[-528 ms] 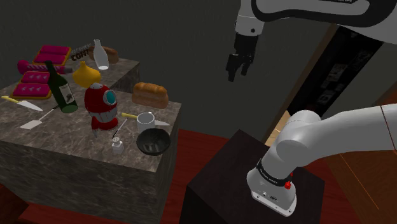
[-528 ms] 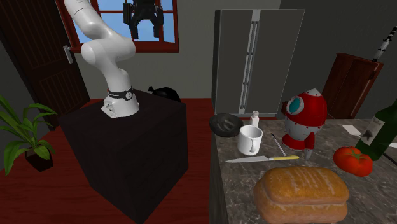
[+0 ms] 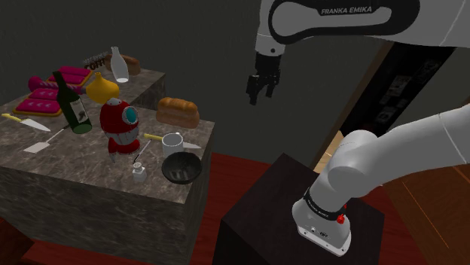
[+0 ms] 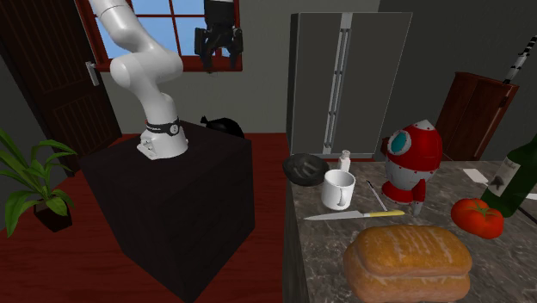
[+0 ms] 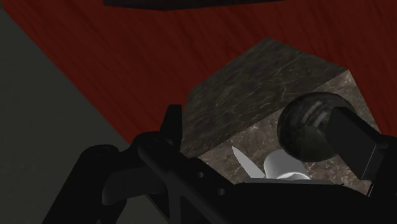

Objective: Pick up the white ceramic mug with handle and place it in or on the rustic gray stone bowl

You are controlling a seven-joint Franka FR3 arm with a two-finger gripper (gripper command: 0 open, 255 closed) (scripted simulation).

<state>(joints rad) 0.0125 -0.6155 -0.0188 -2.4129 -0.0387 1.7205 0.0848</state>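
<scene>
The empty, spread-open gripper [image 3: 260, 93] has swung closer to the counter [image 3: 79, 154] yet hangs well above the white mug [image 3: 173, 141] beside the dark bowl [image 3: 181, 167], grasp still ahead

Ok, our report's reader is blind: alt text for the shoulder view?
The open black gripper hangs above and right of a marbled counter, where a white mug stands just behind a dark bowl at its corner.

Dim and murky over the surface [image 3: 83, 169] and around the pincer [image 3: 258, 96] in the shoulder view. Brighter in the second exterior view, strongest at the blue window [image 4: 185, 30] behind the arm [image 4: 142, 69].
</scene>
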